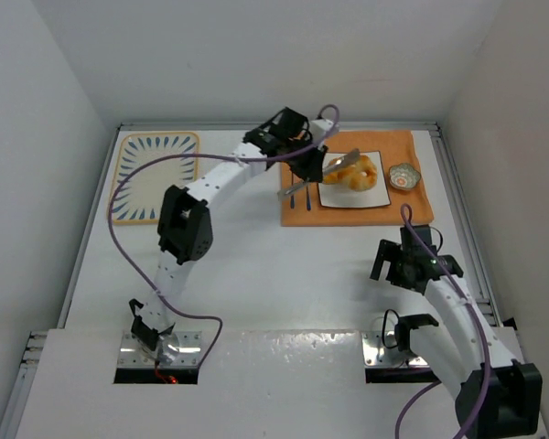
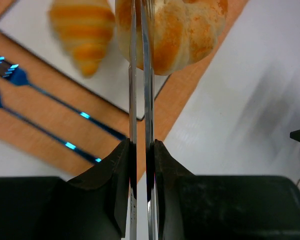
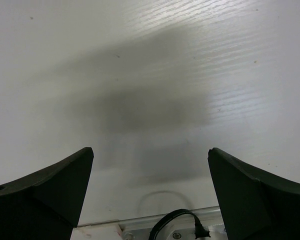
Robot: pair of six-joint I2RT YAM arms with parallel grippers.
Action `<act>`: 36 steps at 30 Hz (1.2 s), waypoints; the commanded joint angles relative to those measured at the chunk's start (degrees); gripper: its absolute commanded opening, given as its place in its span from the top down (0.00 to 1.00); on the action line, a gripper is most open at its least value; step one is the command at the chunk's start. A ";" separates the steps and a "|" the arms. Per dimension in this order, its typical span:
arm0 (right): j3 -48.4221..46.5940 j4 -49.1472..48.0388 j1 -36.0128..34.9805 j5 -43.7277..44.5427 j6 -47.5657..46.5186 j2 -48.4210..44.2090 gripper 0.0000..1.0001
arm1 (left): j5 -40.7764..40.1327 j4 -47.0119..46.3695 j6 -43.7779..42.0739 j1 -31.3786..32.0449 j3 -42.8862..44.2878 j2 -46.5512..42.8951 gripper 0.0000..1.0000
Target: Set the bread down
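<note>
My left gripper is shut on a pair of metal tongs, whose two thin arms run forward and pinch the rounder bun at their tips. The bun hangs over the corner of a white plate on an orange mat. The ridged croissant lies on that plate just left of the bun. From above, the left gripper is at the plate's left edge, with the tongs reaching over the bread. My right gripper stands open over bare table, holding nothing.
Two blue-handled utensils lie on the orange mat left of the plate. A small patterned bowl sits on the mat's right end. A blue-and-cream patterned mat lies at the far left. White walls enclose the table.
</note>
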State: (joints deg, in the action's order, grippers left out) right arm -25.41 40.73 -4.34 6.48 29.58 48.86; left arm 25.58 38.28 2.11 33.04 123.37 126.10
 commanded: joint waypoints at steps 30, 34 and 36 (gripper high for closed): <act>-2.36 5.41 0.30 2.66 -3.40 -7.20 0.03 | -8.98 -9.63 3.25 7.66 9.78 6.96 0.51; -3.42 5.06 0.38 1.52 -3.57 -6.76 0.03 | -8.44 -8.31 3.25 7.04 13.12 5.82 0.47; -3.51 5.06 0.38 0.73 -3.39 -6.68 0.03 | -7.92 -8.31 3.77 5.74 13.65 5.21 0.44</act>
State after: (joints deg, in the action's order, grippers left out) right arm -26.13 46.98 -4.23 8.78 26.55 42.11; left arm 15.90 31.07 5.02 40.12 133.53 137.67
